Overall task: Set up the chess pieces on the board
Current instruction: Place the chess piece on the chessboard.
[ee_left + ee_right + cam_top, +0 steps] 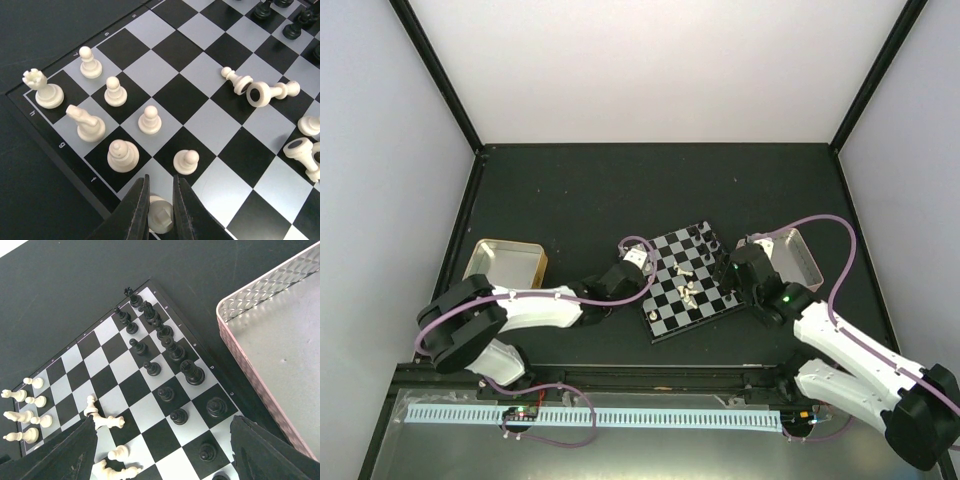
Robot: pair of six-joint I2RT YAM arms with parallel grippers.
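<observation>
1. A metal tray [505, 262] with a raised rim and rounded corners is seen at the left of the top view, on the dark matte table [620, 190]. Only its pale, shiny floor is shown.
2. A pinkish tray [260, 300] is seen at the right of the right wrist view, just beside the board [670, 315]. Its wall is embossed with a diamond pattern and its floor is smooth.
3. The board is laid askew at the middle of the top view, between the two trays. It is flat, square and chequered in black and pale grey, with a thin dark rim.
4. The chess pieces [150, 120] are small, glossy and turned. The black pieces [172, 347] are stood in two rows along the board's upper right edge. White ones are stood along its left edge, and several are toppled near its middle.
5. The left gripper [160, 187] is clamped on a white piece [161, 216] at the bottom centre of the left wrist view, at the board's edge.
6. The right gripper [165, 450] is held over the board with its fingers spread wide and nothing grasped.
</observation>
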